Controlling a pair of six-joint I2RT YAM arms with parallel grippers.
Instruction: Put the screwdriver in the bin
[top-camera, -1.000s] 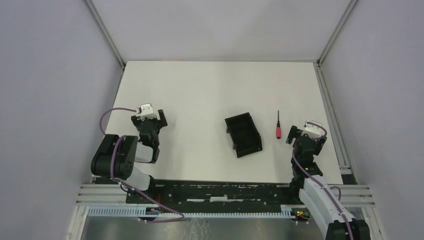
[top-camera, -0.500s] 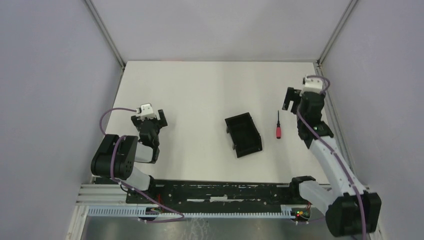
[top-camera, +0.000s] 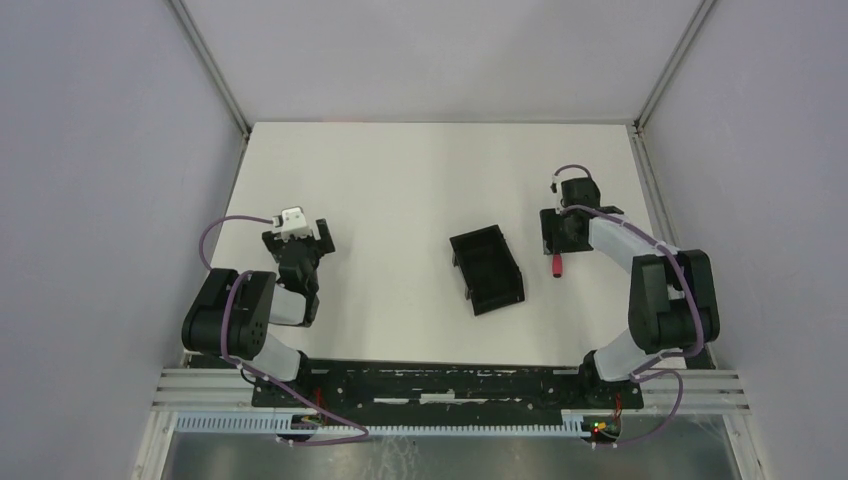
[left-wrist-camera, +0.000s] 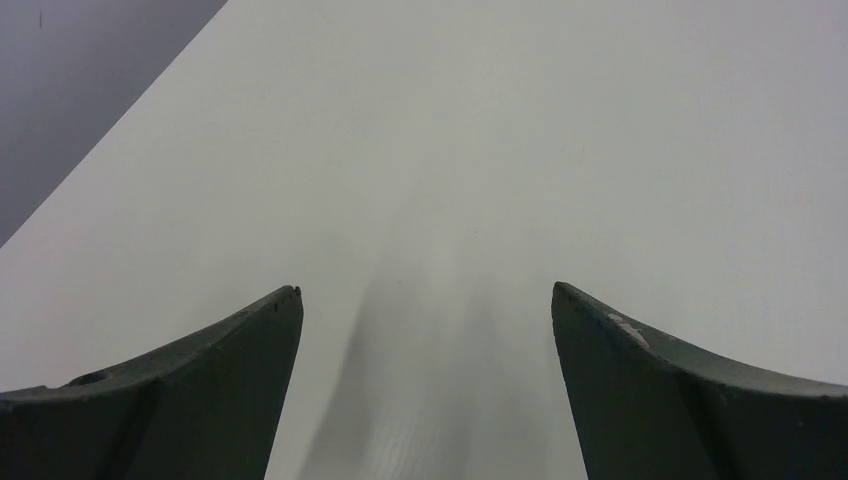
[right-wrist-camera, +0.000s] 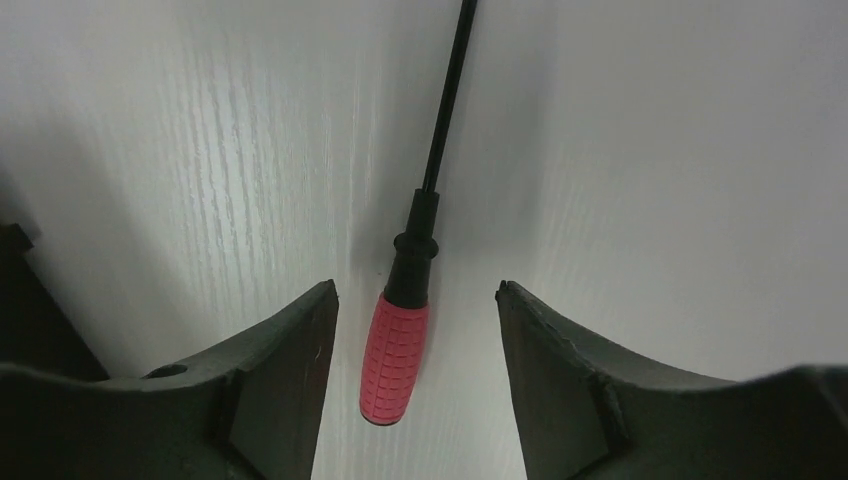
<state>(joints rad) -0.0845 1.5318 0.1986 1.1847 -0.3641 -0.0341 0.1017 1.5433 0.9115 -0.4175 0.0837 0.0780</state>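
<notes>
Two grippers gape open: our left gripper (left-wrist-camera: 425, 290) over the white table (left-wrist-camera: 500, 120), our right gripper (right-wrist-camera: 415, 290) around the small red-handled metal screwdriver (right-wrist-camera: 395, 360) lying mid-right near the low black plastic bin (top-camera: 487, 270).

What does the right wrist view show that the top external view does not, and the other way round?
Only right wrist: the ribbed red handle of the screwdriver lying between the open fingers, untouched. Only top external: the whole bin, empty, left of the screwdriver, and the left gripper. Both: the screwdriver on the white table under the right gripper.
</notes>
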